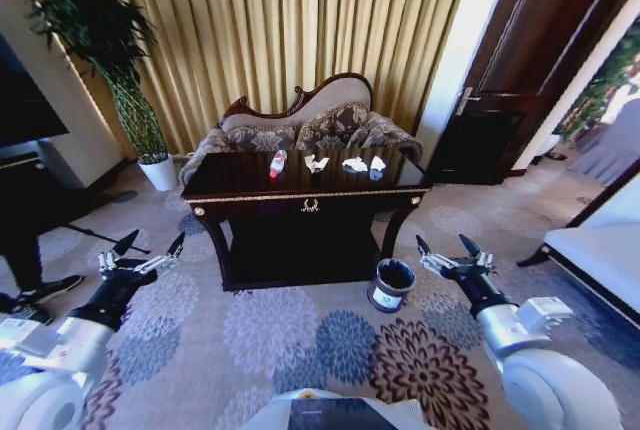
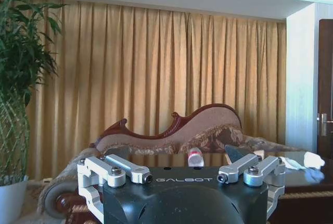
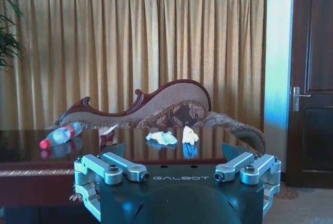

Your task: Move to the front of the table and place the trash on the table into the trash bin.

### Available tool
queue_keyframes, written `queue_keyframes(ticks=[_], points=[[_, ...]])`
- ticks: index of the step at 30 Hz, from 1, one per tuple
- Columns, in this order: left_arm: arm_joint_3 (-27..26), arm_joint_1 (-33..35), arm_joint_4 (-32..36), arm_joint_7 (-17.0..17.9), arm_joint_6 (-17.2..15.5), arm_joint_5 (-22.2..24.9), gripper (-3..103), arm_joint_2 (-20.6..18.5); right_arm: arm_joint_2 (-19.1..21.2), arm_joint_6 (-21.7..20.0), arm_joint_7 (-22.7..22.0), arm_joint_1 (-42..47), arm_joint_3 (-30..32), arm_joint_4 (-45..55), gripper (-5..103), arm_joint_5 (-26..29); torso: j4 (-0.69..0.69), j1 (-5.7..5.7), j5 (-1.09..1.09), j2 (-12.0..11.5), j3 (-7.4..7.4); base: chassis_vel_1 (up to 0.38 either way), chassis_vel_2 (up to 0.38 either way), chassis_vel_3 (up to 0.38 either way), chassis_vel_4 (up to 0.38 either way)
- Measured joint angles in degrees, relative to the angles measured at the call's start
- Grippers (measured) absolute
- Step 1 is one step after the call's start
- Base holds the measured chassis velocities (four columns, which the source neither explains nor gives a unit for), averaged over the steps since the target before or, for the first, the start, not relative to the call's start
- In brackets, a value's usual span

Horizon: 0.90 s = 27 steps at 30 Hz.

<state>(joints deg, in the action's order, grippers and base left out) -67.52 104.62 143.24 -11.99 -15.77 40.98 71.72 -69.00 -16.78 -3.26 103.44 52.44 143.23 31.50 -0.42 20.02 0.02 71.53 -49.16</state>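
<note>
Your table stands at twelve o'clock in the head view, well apart from both grippers, with the sofa and curtain behind it. On its top lie the bottle, red cap toward you, and to its three o'clock three white paper scraps in a row. The bin sits on the carpet by the table's front right leg, just at eight o'clock of your right gripper.

Your left gripper hovers low at eight o'clock from the table, jaws spread wide with nothing between them. The right gripper hovers at four o'clock, jaws equally wide and empty.

From the right wrist, the bottle and scraps lie beyond the open fingers. "GALBOT" reads on both gripper bodies. You cannot read the white patch on the bin or the bottle's label.
</note>
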Motion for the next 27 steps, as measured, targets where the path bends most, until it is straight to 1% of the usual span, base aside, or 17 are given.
queue_keyframes(ticks=[2,5,7,9,11,18,20,23,27], points=[[0.0,-0.01,0.01,-0.07,0.02,0.0,100,0.03,-0.02,0.0,0.0,0.0,0.0,0.0,100,-0.01,-0.02,0.0,0.02,-0.01,-0.01,-0.358,0.347,0.358,-0.366],[0.01,0.01,0.0,-0.15,0.05,0.0,100,0.14,-0.15,0.03,0.01,0.01,-0.1,0.0,100,-0.06,-0.01,0.01,-0.08,-0.01,-0.01,-0.359,0.34,0.353,-0.349],[0.01,0.01,0.0,-0.16,0.07,0.0,100,0.16,-0.17,0.04,0.02,0.01,-0.12,0.0,100,-0.08,-0.01,0.01,-0.07,-0.01,-0.01,-0.361,0.375,0.372,-0.375],[0.0,0.03,0.0,-0.18,0.12,0.0,100,0.16,-0.22,0.05,0.02,0.02,-0.19,0.0,100,-0.15,-0.02,0.0,0.01,0.0,-0.01,-0.345,0.404,0.339,-0.403],[-0.01,0.09,-0.01,-0.23,0.12,0.0,100,0.21,-0.33,0.08,0.03,0.04,-0.33,0.0,100,-0.58,-0.02,0.02,-0.08,-0.01,-0.02,-0.341,0.35,0.339,-0.348],[-0.03,0.28,-0.01,-0.54,0.14,0.08,100,0.56,-0.54,0.16,0.05,0.09,-0.78,0.0,100,-1.87,-0.01,0.02,-0.03,-0.02,-0.02,-0.349,0.35,0.354,-0.346],[-0.02,0.28,-0.01,-0.55,0.14,0.13,100,0.63,-0.56,0.16,0.05,0.06,-0.89,0.0,100,-2.33,0.0,0.05,0.0,-0.04,-0.03,-0.301,0.291,0.291,-0.285],[-0.04,0.24,-0.01,-0.55,0.14,0.16,100,0.65,-0.55,0.16,0.03,-0.01,-1.02,0.0,100,-2.4,-0.02,0.1,-0.04,-0.05,-0.04,-0.239,0.248,0.222,-0.186],[-0.23,0.12,0.0,-0.45,0.14,0.27,100,0.65,-0.39,0.08,-0.03,-0.42,-1.37,0.0,100,-1.48,-0.01,0.1,-0.04,-0.05,-0.04,-0.063,0.056,0.046,-0.043]])
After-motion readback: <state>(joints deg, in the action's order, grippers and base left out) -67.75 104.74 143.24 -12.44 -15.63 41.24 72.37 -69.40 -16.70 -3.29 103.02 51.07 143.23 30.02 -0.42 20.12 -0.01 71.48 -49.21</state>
